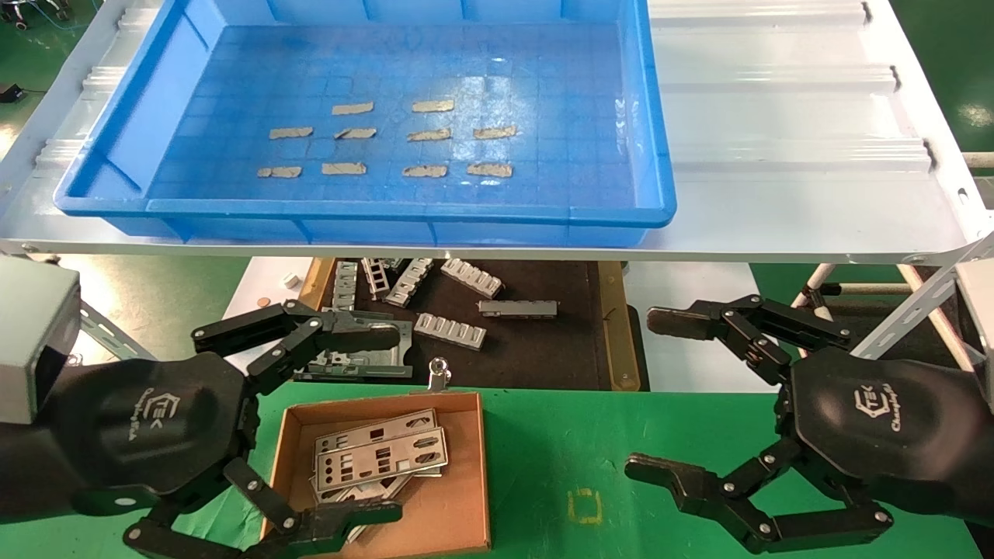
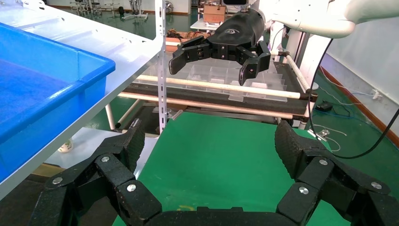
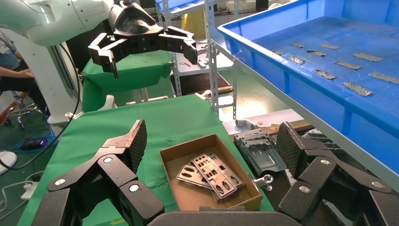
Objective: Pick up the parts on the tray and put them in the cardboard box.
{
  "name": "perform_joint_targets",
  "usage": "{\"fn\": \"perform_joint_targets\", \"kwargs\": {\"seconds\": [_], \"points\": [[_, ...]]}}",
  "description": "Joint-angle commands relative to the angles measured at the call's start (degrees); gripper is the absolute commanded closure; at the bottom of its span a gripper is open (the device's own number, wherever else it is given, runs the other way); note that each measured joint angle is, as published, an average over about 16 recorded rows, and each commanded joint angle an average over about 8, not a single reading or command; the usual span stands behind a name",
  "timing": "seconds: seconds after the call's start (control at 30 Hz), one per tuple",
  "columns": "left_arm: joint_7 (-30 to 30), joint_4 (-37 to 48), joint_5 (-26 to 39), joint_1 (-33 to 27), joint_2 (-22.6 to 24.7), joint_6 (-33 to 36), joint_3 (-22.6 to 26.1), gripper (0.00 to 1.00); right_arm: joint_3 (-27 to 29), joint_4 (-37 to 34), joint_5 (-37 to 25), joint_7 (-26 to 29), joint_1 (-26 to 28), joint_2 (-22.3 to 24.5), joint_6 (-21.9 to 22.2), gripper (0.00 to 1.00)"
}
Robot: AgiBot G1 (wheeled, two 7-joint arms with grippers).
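Silver punched parts (image 1: 380, 458) stacked askew in the cardboard box (image 1: 463, 481), left pincer (image 1: 373, 423) spread above, right pincer (image 1: 660, 392) spread

A green tabletop (image 1: 637, 435) fills the 6 o'clock part of the head view, with a small yellow square mark (image 1: 584, 506) on it. Toward 12 o'clock lies a dark board (image 1: 543, 341) carrying grey ribbed metal pieces (image 1: 450, 330). A silver binder clip (image 1: 439, 376) rests at its near edge. Above is a white metal shelf (image 1: 784, 132).
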Motion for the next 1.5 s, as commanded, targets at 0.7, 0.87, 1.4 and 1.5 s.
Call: {"fn": "perform_joint_targets", "kwargs": {"seconds": [0.7,0.87,1.4,1.5], "points": [[0.0,0.1,0.0,-0.1,0.0,0.0,0.1,0.0,0.0,0.0,0.0,0.0,0.0,0.0,0.0,0.0],[0.0,0.1,0.0,-0.1,0.0,0.0,0.1,0.0,0.0,0.0,0.0,0.0,0.0,0.0,0.0,0.0],[0.0,0.1,0.0,-0.1,0.0,0.0,0.1,0.0,0.0,0.0,0.0,0.0,0.0,0.0,0.0,0.0],[0.0,0.1,0.0,-0.1,0.0,0.0,0.1,0.0,0.0,0.0,0.0,0.0,0.0,0.0,0.0,0.0]]}}
